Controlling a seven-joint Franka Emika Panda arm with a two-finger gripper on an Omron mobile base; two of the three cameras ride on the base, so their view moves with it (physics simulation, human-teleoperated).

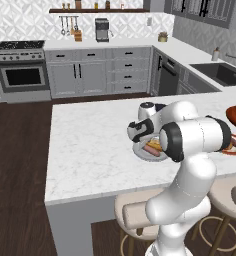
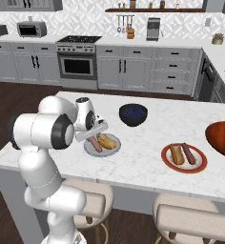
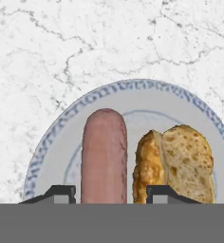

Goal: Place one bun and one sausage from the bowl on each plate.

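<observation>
A white marble island table (image 2: 148, 157) stands on a dark wood floor (image 1: 17, 150), with round cushioned stools (image 2: 193, 217) tucked under its near edge. Grey cabinets (image 2: 133, 71) line the far wall beside a steel oven range (image 2: 77, 61). A patterned light tile backsplash (image 1: 25, 27) carries a wooden shelf (image 1: 97, 10); a coffee machine (image 1: 102, 30) and a microwave (image 2: 31, 29) sit on the counter, with a dark sink (image 1: 220, 72) at one side.
</observation>
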